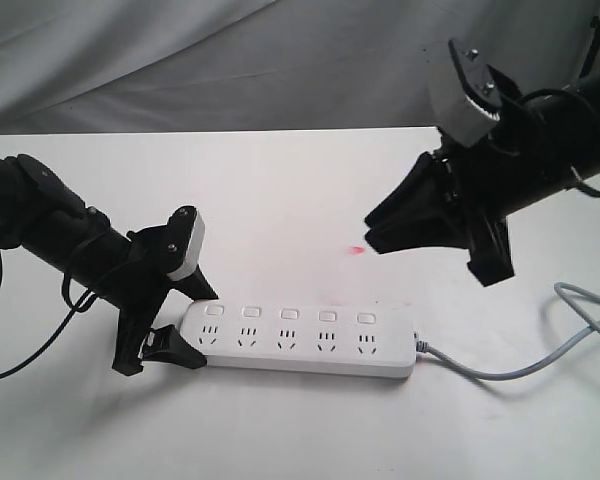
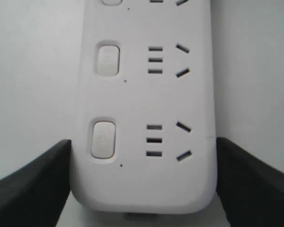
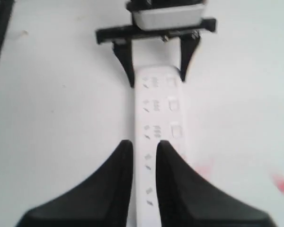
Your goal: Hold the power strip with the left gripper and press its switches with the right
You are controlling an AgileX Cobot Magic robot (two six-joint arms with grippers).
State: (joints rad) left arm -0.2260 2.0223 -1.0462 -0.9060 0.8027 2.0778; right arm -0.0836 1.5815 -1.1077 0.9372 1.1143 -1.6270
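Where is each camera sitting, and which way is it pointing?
Exterior: off the arms, looking down at the power strip; left gripper and right gripper show.
Left wrist: close over the strip's end; its fingers flank it.
Right wrist: higher, facing along the strip toward the left gripper; own fingers show.
All three share the strip.

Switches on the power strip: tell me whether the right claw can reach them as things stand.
Probably yes. The right claw hovers near the power strip with nothing over the switches; the left claw holds only its end.
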